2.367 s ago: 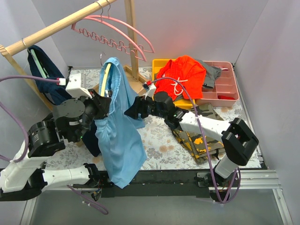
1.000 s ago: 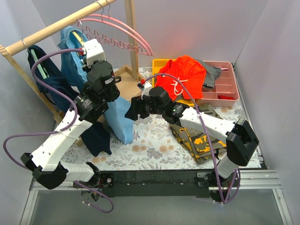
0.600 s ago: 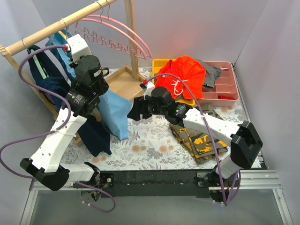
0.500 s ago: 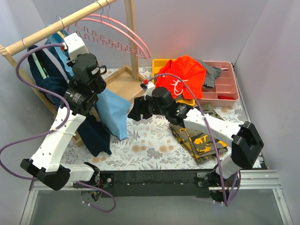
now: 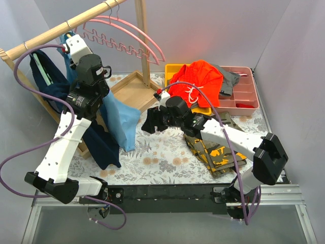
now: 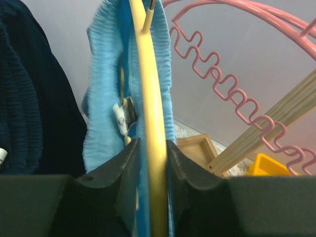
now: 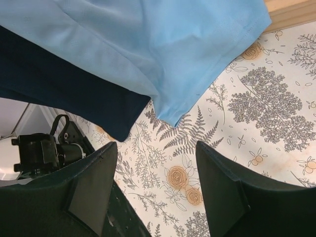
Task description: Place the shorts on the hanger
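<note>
The sky-blue shorts [image 5: 121,119] hang over the pale-yellow hanger [image 6: 150,123], whose bar runs up between my left fingers. My left gripper [image 6: 150,163] is opening around the hanger, raised close under the wooden rail [image 5: 61,29] at the upper left; the shorts' ribbed waistband [image 6: 101,98] wraps the hanger top. In the top view the left gripper [image 5: 68,44] is at the rail. My right gripper [image 5: 151,123] is open and empty over the floral table, just right of the shorts' lower hem [image 7: 187,74]. In the right wrist view the right gripper [image 7: 155,190] holds nothing.
Pink hangers [image 5: 127,35] hang on the rail beside a wooden upright [image 5: 142,40]. Dark navy clothing [image 5: 99,145] hangs left of the shorts. Orange shorts [image 5: 198,81] lie over the yellow and pink trays [image 5: 244,96]. Camouflage shorts [image 5: 216,150] lie under the right arm.
My left arm has lifted the hanger and shorts up and leftward to the wooden rail. My right gripper has stayed open and shifted slightly.
</note>
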Robot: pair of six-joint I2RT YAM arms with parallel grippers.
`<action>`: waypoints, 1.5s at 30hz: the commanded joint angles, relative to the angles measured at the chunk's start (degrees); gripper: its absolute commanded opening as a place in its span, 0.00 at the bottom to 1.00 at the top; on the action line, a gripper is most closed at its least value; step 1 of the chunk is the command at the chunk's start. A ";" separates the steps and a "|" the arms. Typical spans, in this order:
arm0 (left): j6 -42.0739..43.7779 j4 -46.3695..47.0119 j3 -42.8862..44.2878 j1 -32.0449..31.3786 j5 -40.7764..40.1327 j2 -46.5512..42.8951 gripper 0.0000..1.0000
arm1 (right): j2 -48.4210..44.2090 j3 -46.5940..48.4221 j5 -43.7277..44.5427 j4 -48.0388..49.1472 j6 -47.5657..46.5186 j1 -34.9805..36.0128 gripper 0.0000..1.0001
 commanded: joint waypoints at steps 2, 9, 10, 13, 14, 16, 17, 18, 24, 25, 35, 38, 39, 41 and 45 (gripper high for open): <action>-1.04 -2.13 3.72 0.92 2.48 -2.89 0.57 | -3.87 -0.29 0.76 -0.44 -2.12 0.78 0.73; -1.30 -6.87 5.04 0.83 7.75 -6.40 0.98 | -5.89 0.16 1.46 -2.29 -3.96 1.30 0.75; -1.47 -8.88 5.48 0.92 8.72 -6.49 0.98 | -6.33 -0.02 1.55 -2.29 -4.05 1.39 0.75; -2.44 -12.05 6.71 0.92 12.32 -7.81 0.98 | -7.47 -0.72 1.99 -2.55 -4.31 1.65 0.75; -2.53 -12.42 6.89 0.92 13.46 -8.34 0.98 | -7.74 -0.81 2.17 -2.64 -4.40 1.66 0.75; -2.88 -13.29 6.97 0.92 16.62 -10.09 0.98 | -8.88 -1.25 2.69 -2.82 -4.75 1.74 0.75; -2.79 -13.56 7.24 0.92 17.94 -10.45 0.98 | -9.32 -1.25 3.04 -3.25 -4.75 1.74 0.76; -2.97 -14.43 8.28 0.92 20.57 -10.80 0.98 | -9.67 -1.34 3.57 -3.69 -4.84 1.74 0.76; -2.97 -14.53 12.41 0.92 39.90 -9.93 0.98 | -16.26 -4.32 14.01 -6.24 -5.02 1.83 0.75; -3.32 -14.44 12.68 0.92 45.93 -8.88 0.98 | -18.53 -4.94 17.77 -6.42 -4.93 1.75 0.76; -4.38 -10.13 9.45 -17.77 45.97 2.11 0.98 | -29.09 -13.46 36.79 -14.66 -0.46 -0.10 0.74; -6.83 -6.28 0.27 -21.67 46.33 2.03 0.98 | -32.34 -18.12 37.50 -16.17 2.88 -2.38 0.75; -7.71 -3.66 -2.40 -22.28 46.69 1.68 0.98 | -33.22 -19.61 37.67 -16.79 3.94 -3.08 0.75; -10.43 -1.36 -8.38 -23.25 46.69 0.28 0.98 | -36.12 -23.56 37.77 -18.36 6.92 -5.02 0.75; -14.83 5.93 -25.75 -25.09 48.01 -1.92 0.98 | -42.00 -30.33 36.36 -18.90 10.71 -6.87 0.76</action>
